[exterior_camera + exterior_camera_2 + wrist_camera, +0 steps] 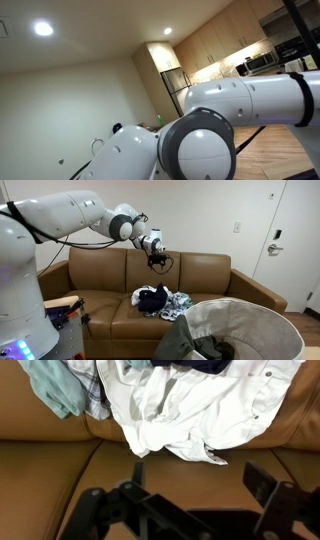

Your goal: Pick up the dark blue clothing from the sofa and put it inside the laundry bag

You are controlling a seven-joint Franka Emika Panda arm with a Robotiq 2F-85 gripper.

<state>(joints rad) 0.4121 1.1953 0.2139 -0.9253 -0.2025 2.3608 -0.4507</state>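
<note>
Clearly early in the job, the gripper (158, 264) hovers empty, jaws spread wide, above the sofa (220, 280), where the dark blue clothing (150, 299) lies heaped beside white garments (179, 302). Nothing is grasped yet; both the pickup and the carry to the laundry bag (285, 340), standing near the sofa's front, are left.

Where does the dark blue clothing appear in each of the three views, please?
Exterior view: not in it; only the robot arm, ceiling and kitchen show.
Exterior view: the dark blue clothing lies mid-seat on the sofa, beside a white garment.
Wrist view: a dark sliver at the top edge, above the white garment.
Shared landmark: the white garment on the brown sofa.
</note>
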